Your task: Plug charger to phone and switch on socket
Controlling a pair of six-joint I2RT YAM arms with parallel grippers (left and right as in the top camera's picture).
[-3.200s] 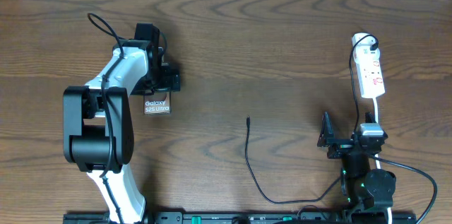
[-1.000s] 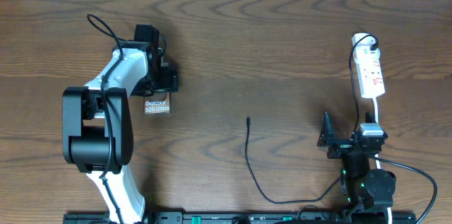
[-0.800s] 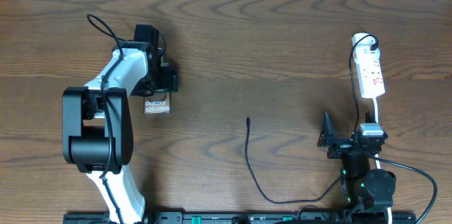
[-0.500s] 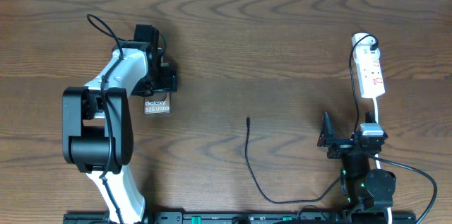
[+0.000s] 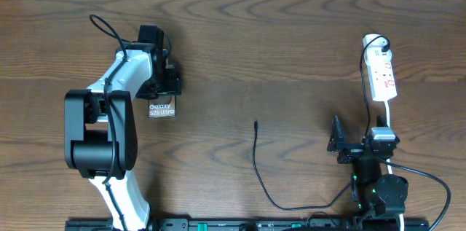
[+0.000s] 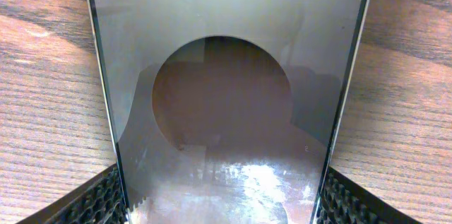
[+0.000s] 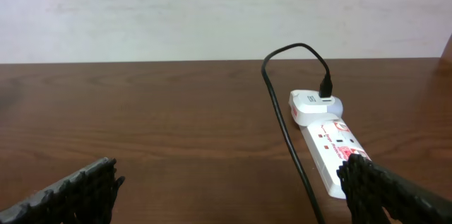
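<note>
The phone (image 5: 162, 108) lies flat on the table's left side, its "Galaxy S25 Ultra" print showing. My left gripper (image 5: 169, 84) is over its far end, and in the left wrist view (image 6: 222, 203) both fingers press the long edges of the phone (image 6: 226, 97). The charger (image 5: 255, 151) is a thin black cable lying loose mid-table, its tip (image 5: 255, 123) pointing away. The socket (image 5: 383, 76) lies at the far right. My right gripper (image 5: 358, 142) is open and empty just short of the socket (image 7: 332, 143), where the cable (image 7: 282, 125) passes.
A white adapter (image 7: 314, 104) sits plugged in at the socket's far end with the black cable running from it. The socket's white cord (image 5: 388, 114) runs back toward the right arm. The wooden table (image 5: 291, 34) ends at a pale wall at the back.
</note>
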